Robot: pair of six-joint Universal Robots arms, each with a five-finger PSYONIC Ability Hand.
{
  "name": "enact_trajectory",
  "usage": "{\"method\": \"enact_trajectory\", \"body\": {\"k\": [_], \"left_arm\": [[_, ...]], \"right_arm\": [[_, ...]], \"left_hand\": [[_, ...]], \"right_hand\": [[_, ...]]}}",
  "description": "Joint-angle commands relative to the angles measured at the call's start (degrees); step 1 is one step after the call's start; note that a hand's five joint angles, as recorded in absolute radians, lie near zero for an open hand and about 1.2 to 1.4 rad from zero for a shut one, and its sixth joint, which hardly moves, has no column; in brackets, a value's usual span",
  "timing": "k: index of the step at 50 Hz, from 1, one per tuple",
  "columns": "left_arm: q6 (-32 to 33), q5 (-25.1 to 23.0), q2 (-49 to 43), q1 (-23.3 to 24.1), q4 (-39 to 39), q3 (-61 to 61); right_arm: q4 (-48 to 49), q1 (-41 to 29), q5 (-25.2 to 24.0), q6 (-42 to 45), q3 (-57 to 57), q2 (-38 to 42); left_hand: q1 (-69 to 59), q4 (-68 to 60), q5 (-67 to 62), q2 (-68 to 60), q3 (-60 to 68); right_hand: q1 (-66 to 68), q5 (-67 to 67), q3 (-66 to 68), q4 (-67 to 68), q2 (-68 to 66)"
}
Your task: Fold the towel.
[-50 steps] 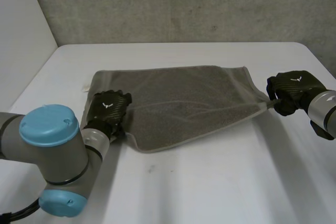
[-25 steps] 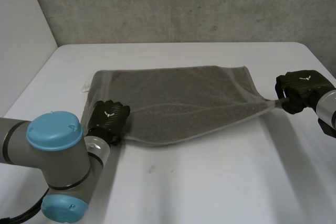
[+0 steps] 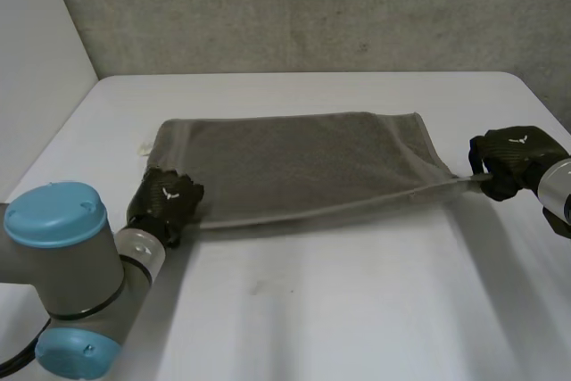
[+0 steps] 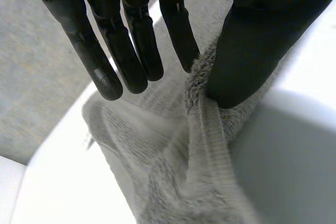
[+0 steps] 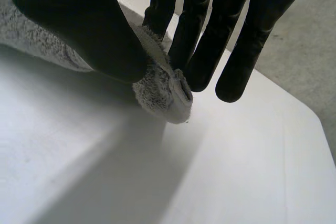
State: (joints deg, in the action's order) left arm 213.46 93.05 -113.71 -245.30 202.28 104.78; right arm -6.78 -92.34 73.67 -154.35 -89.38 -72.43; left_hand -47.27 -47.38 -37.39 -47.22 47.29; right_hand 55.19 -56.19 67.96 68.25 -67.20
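A grey towel lies spread across the middle of the white bench, its long sides running from the bench's left edge toward its right edge. The far side lies flat. The near side is drawn in a straight line between the two hands.

The left hand is at the towel's near-left corner, toward the left edge of the bench. In the left wrist view this hand pinches the hemmed edge of the towel between its thumb and one finger, and the other fingers hang straight beside it, off the cloth.

The right hand is close to the bench's right edge and holds the near-right corner, which is pulled out to a point. In the right wrist view its thumb presses the bunched corner of the towel against the fingers, well above the bench top.
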Motion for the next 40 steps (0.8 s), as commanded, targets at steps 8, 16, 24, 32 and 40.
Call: {"method": "enact_trajectory", "body": {"k": [8,16,24,32,40], "left_arm": [[-0.7,0.1,-1.5,-2.2,-1.5,0.9],[-0.2,0.5,-1.6,-2.4,-0.9,1.7],[0.1,0.4,-0.5,-5.2,-1.3,2.1],[0.1,-0.3,17.3,-5.5,-7.3,3.9],[0.2,-6.7,33.3,-5.9,-23.3,-0.7]], "right_arm": [[0.1,-0.2,-0.1,0.0,-0.4,0.5],[0.3,0.1,-0.2,0.0,-0.3,0.6],[0.0,0.1,-0.1,0.4,0.2,0.7],[-12.0,0.2,0.5,11.2,2.7,-4.4],[-26.3,0.4,1.0,19.8,7.3,-13.2]], "left_hand": [[5.6,5.7,5.7,5.5,-5.6],[4.3,4.4,4.4,4.2,-4.3],[-32.7,-32.6,-32.6,-32.8,32.7],[-32.7,-32.6,-32.6,-32.8,32.7],[-32.7,-32.6,-32.6,-32.8,32.7]], "right_hand": [[24.8,-13.8,12.0,11.7,-12.8],[24.8,-13.8,12.0,11.7,-12.8],[24.8,-13.8,12.0,11.7,-12.8],[24.8,-13.8,12.0,11.7,-12.8],[24.8,-13.8,12.0,11.7,-12.8]]}}
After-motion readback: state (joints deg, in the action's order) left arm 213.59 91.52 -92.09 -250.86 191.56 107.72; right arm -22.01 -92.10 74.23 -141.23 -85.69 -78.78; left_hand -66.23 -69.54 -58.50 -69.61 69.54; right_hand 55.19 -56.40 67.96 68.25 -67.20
